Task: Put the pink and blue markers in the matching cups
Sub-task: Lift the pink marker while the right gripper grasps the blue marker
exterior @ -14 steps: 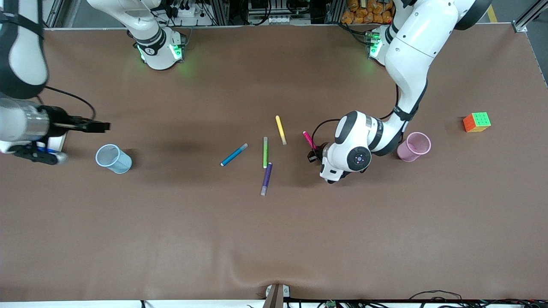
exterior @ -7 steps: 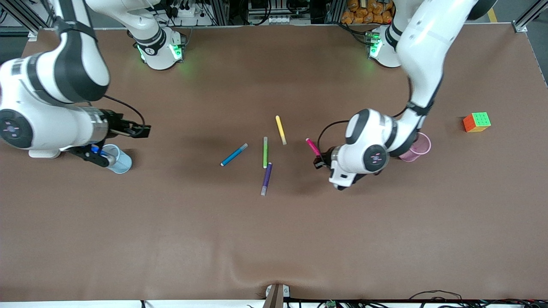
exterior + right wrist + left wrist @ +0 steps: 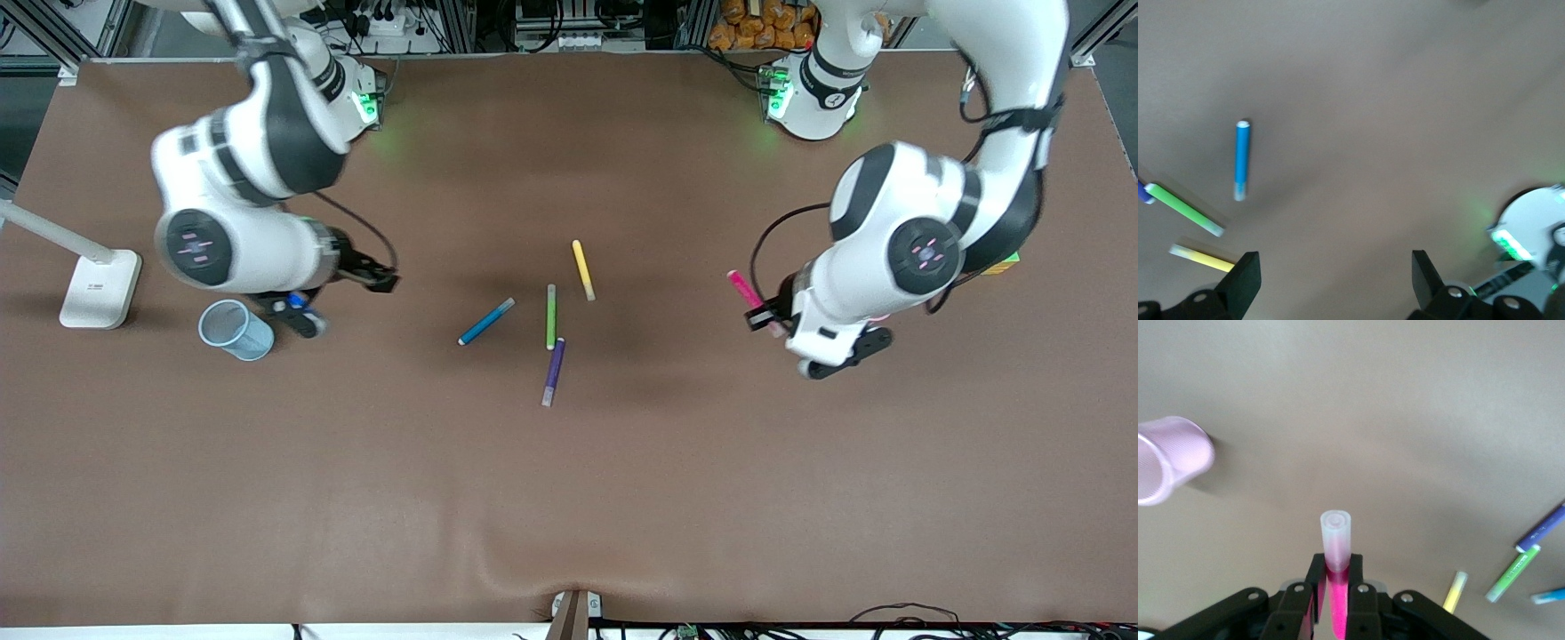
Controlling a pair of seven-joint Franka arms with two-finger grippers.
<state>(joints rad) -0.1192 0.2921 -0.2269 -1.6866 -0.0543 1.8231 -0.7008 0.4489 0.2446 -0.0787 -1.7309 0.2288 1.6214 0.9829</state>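
Pink marker lifted; neither cup filled yet.

Left gripper (image 3: 1332, 597), jaws clamped on the pink marker (image 3: 1335, 540), hangs near the pink cup (image 3: 1171, 458); right gripper (image 3: 1331, 273), jaws apart, hangs above the worktop (image 3: 569, 498); blue marker (image 3: 485, 322) lies untouched.

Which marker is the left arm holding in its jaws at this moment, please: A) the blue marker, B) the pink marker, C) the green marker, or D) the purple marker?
B: the left gripper has its jaws clamped on the pink marker, while the blue marker lies on the table.
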